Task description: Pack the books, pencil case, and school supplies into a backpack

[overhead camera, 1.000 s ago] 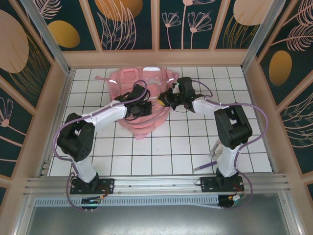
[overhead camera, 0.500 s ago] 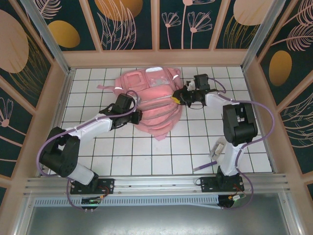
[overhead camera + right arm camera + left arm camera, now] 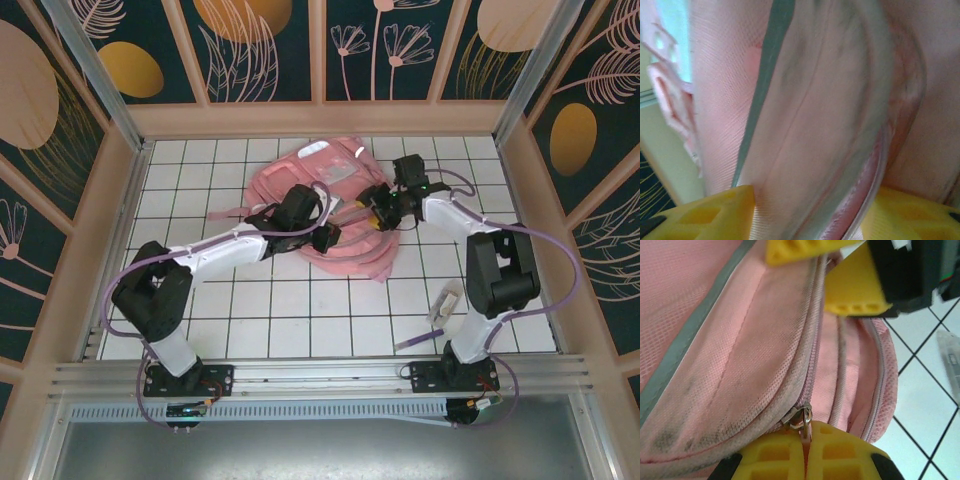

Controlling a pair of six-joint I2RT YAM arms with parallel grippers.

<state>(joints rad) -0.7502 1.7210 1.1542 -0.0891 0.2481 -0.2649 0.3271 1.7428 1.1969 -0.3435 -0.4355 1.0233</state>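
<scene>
**Top external view.** The pink backpack (image 3: pixel 335 175) lies flat at the far middle of the bench (image 3: pixel 300 310), well away from both arm bases. The left gripper (image 3: pixel 325 238) sits at its near edge and the right gripper (image 3: pixel 372 210) at its right side, so the two meet over the same stretch of the bag. The pencil case (image 3: pixel 444 305) and the purple pen (image 3: pixel 413 344) lie on the tiles beside the right arm's base, unpacked. The books cannot be made out.

**Left wrist view.** The left gripper (image 3: pixel 805 437) has its jaws closed tight on the metal zip pull (image 3: pixel 802 417) of a backpack (image 3: pixel 730 350) compartment. The zip line runs away from the pull and appears done up. Judgement: the pull is held so the compartment can be drawn open. The right gripper (image 3: pixel 837 270) straddles the same seam further along, jaws apart.

**Right wrist view.** The right gripper (image 3: pixel 817 210) has its jaws spread wide with a fold of backpack (image 3: pixel 815 100) fabric and the zip seam between them. Whether they press on the fabric cannot be told. Judgement: it is placed to steady the bag against the zip pull.
</scene>
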